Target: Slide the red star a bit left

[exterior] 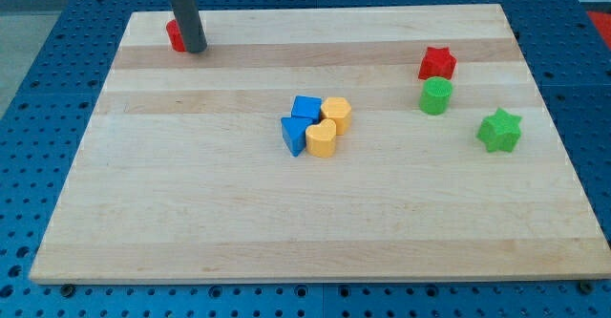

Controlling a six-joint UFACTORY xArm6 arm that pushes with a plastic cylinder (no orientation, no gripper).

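The red star (437, 63) sits on the wooden board (191, 213) at the view's upper right. A green cylinder (435, 96) stands just below it, nearly touching. My tip (195, 48) is at the view's top left, far to the left of the red star. It stands against the right side of a small red block (175, 35), whose shape is partly hidden by the rod.
A green star (500, 130) lies at the right, below and right of the green cylinder. In the middle, a blue cube (306, 108), a blue triangular block (294, 135), a yellow hexagonal block (337, 114) and a yellow heart-like block (323, 138) form a tight cluster.
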